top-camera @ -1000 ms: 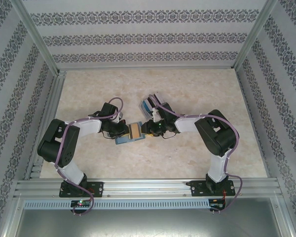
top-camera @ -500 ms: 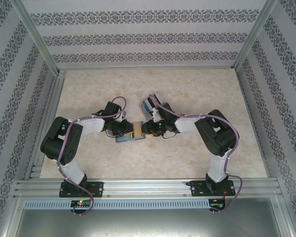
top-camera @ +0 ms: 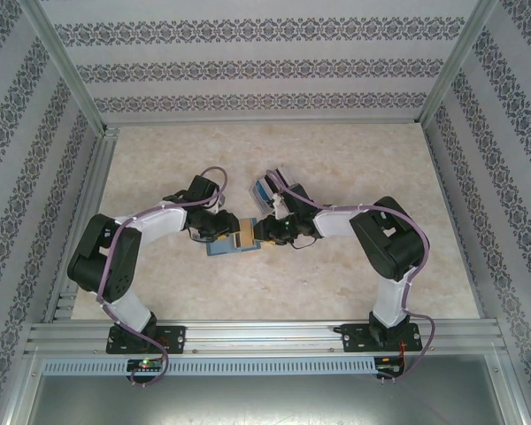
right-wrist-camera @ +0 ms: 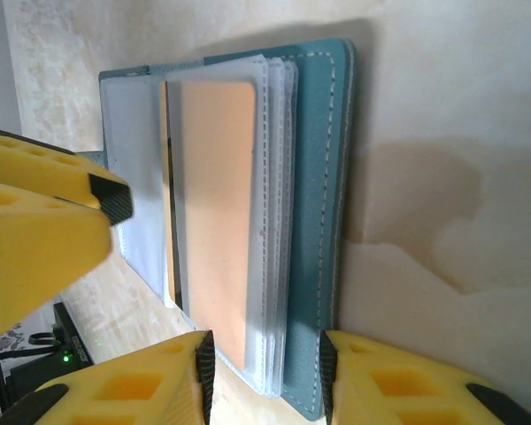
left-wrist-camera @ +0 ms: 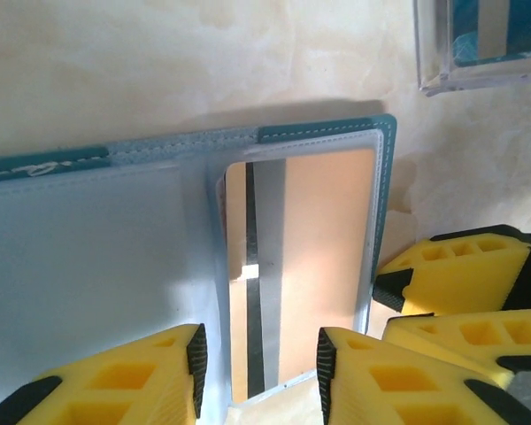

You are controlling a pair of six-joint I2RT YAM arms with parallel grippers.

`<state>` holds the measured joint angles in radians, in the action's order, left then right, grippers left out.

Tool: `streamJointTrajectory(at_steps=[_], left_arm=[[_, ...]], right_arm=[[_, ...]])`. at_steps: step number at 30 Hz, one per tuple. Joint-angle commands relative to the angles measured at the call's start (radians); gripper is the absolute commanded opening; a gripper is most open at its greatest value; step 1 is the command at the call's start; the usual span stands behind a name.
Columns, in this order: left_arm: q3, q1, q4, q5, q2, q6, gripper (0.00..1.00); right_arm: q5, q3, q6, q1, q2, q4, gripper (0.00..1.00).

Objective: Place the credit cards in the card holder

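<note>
L gripper [left-wrist-camera: 261, 359] spread above the tan-orange card [left-wrist-camera: 323, 257] in the card holder [left-wrist-camera: 88, 257]; R gripper [right-wrist-camera: 265, 359] part open at the holder's edge.
Left-wrist view: L jaws stand apart w/ a clear gap, and the near end of the card shows betw. them; neither pad seems to touch it. The card, w/ a dark stripe, lies flat inside a clear sleeve on the right half of the open teal holder, which lies flat on the marble-look table [top-camera: 354, 159]. R fingers [left-wrist-camera: 460, 266] sit just beside the holder's right edge. Right-wrist view: the sleeve stack + teal cover edge sit betw. the R jaws, which stand apart w/ a clear gap; L fingers [right-wrist-camera: 44, 221] are at left over the sleeves. A clear box [left-wrist-camera: 478, 44] w/ bluish contents, too cropped to read, stands near the holder's far corner. Top view: both grippers meet nose to nose over the holder, mid-table.
</note>
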<state>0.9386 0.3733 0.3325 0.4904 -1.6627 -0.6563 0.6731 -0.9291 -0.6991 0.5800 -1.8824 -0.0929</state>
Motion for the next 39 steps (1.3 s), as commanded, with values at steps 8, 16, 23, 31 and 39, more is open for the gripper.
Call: streamJointTrajectory(at_steps=[8, 16, 23, 31, 39], left_arm=[[0.027, 0.001, 0.094, -0.056, 0.083, 0.036, 0.4], [-0.019, 0.002, -0.013, 0.019, 0.067, -0.02, 0.27], [-0.029, 0.004, -0.011, 0.022, 0.025, -0.009, 0.25], [-0.03, 0.012, -0.041, 0.034, -0.026, -0.017, 0.24], [-0.02, 0.031, -0.068, 0.047, -0.071, -0.028, 0.23]], right_arm=[[-0.035, -0.026, 0.065, -0.007, 0.086, 0.123, 0.4], [-0.05, -0.055, 0.081, -0.007, 0.102, 0.16, 0.38], [-0.05, -0.061, 0.076, 0.007, 0.06, 0.151, 0.38], [-0.046, -0.077, 0.081, 0.016, 0.031, 0.157, 0.38], [-0.047, -0.077, 0.084, 0.016, 0.016, 0.159, 0.38]])
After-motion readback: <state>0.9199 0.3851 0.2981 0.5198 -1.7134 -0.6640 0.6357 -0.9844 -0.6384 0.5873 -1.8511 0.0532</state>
